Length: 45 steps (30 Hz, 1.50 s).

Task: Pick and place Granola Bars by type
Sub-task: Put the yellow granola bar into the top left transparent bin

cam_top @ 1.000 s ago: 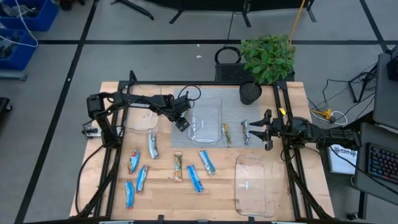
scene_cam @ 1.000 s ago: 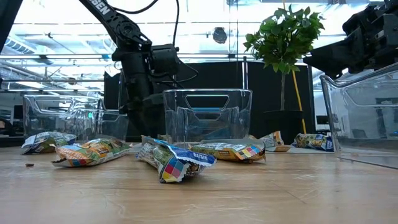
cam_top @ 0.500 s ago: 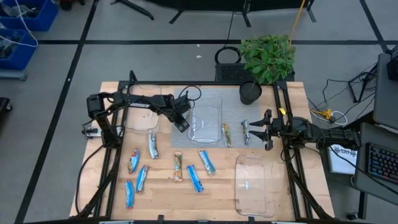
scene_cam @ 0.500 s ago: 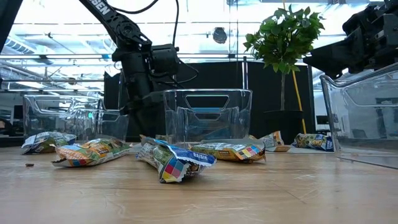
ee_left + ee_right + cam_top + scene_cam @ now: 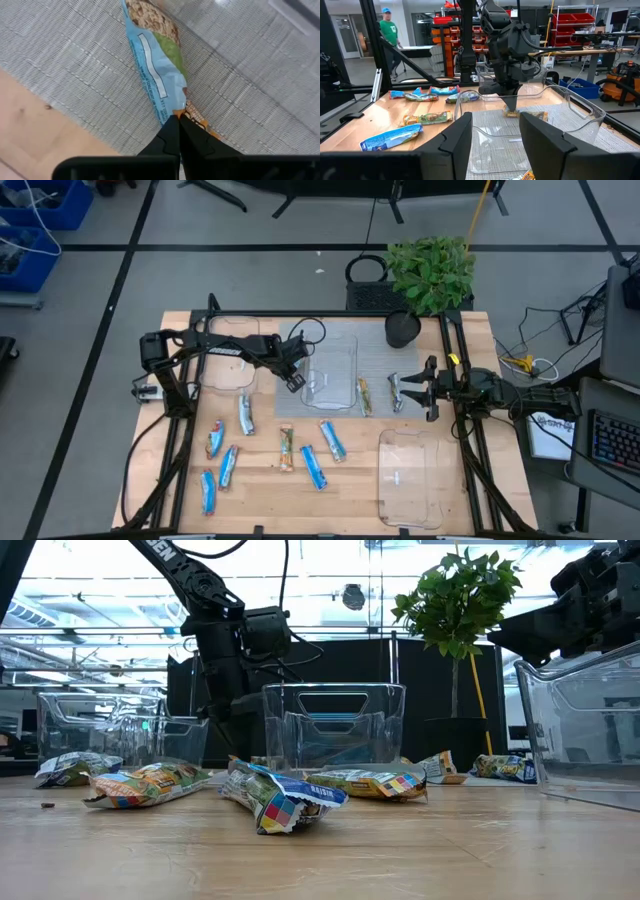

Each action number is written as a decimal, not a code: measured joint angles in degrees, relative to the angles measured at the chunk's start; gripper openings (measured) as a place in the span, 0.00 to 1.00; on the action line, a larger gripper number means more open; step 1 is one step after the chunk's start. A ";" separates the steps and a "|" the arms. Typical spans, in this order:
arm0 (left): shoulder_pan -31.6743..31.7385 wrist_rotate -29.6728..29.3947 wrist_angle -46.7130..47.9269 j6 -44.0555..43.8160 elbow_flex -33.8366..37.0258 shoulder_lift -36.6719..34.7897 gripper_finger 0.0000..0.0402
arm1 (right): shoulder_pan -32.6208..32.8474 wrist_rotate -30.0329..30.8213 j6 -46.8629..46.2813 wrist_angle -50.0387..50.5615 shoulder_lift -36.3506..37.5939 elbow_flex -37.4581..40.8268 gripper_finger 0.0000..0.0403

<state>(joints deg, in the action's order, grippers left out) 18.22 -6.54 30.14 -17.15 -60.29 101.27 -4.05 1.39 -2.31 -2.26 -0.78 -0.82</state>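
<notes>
the left end effector [image 5: 293, 379] hangs over the grey mat [image 5: 375, 350] at the left edge of the middle clear tray [image 5: 331, 373], its fingers pinched tight on the end of a granola bar [image 5: 155, 70] with a blue wrapper. in the left wrist view that bar lies on the woven mat, its end between the closed fingertips, with bare wooden worktop [image 5: 30, 120] off to one side. in the right wrist view the left end effector [image 5: 511, 107] stands just behind the tray's far wall.

the right end effector [image 5: 415, 391] hovers at the right edge of the mat, fingers spread wide, with a silver-grey bar [image 5: 395, 391] lying just in front of them and a tan bar [image 5: 364, 396] beside the tray's right wall.

the other bars lie loose on the worktop in front of the mat: a silver one [image 5: 245, 414], a blue one [image 5: 214, 439], two more blue ones [image 5: 228, 465] and [image 5: 207, 491] toward the left, a tan one [image 5: 286, 447] in the middle, and two blue ones [image 5: 314, 466] and [image 5: 332, 440] to its right. a second clear tray [image 5: 232, 362] sits at the back left, a third [image 5: 408, 478] at the front right. a potted plant [image 5: 428, 275] stands at the back right corner.
</notes>
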 joint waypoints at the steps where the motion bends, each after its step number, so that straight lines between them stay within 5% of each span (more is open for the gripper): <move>1: -0.21 -1.03 -0.04 0.00 0.00 0.00 0.01 | 0.01 0.00 -0.01 0.00 0.00 -0.02 0.39; 11: -1.36 -6.00 0.38 0.39 0.02 -1.29 0.00 | 0.00 0.00 0.00 0.00 0.00 -0.02 0.39; 32: -5.55 -19.88 2.17 3.85 0.58 -20.17 0.00 | 0.00 0.00 -0.01 0.00 0.00 0.00 0.39; 45: -8.28 -22.58 -8.42 5.39 13.60 -33.10 0.00 | 0.02 0.00 -0.01 0.00 0.00 -0.01 0.39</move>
<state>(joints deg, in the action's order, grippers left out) 9.93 -29.12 21.72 -11.76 -46.69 68.17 -4.04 1.39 -2.32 -2.26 -0.78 -0.83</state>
